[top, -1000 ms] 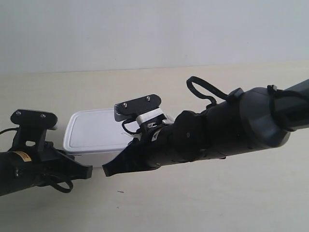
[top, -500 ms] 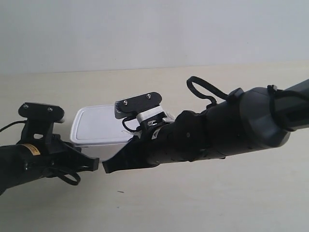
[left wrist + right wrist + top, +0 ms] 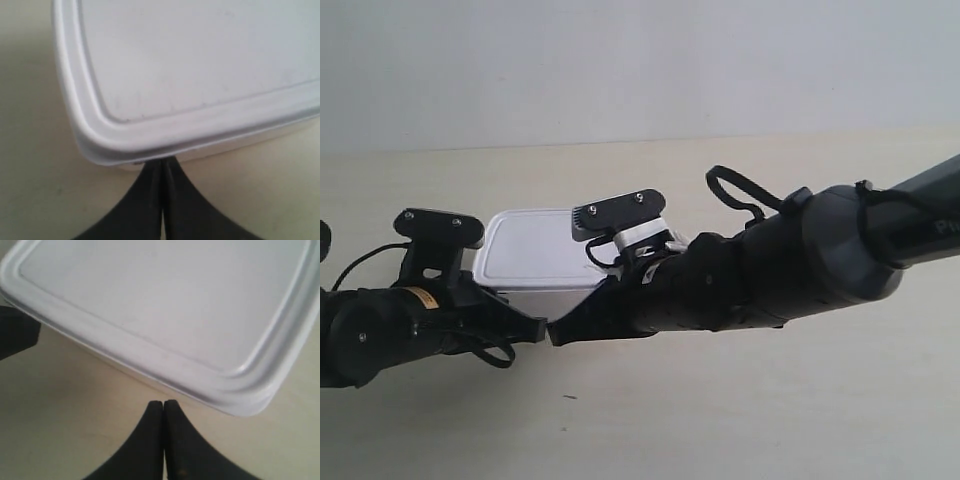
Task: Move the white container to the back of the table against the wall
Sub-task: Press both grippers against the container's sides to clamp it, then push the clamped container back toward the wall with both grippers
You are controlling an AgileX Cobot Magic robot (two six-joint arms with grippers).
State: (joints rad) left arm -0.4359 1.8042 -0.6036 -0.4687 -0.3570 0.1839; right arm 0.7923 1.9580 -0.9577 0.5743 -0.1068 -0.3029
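Note:
The white container (image 3: 535,250) lies flat on the table (image 3: 770,420), its lid on, some way short of the wall (image 3: 620,60). My left gripper (image 3: 163,161) is shut, its tips touching the container (image 3: 200,65) just under the lid rim near a rounded corner. My right gripper (image 3: 164,403) is shut too, its tips a short gap from the container's (image 3: 165,300) near side. In the exterior view the two arms meet tip to tip in front of the box: the gripper (image 3: 538,327) of the arm at that view's left, and the gripper (image 3: 558,335) of the arm at its right.
The thick black arm (image 3: 800,270) at the exterior view's right stretches across the middle of the table and hides the container's right end. A loop of black cable (image 3: 735,190) stands up from it. A dark part (image 3: 15,332) of the other gripper shows beside the box.
The container has slid back towards the wall and a little to the right. The arm at the exterior view's left has come in rightwards behind it; the other arm has moved slightly.

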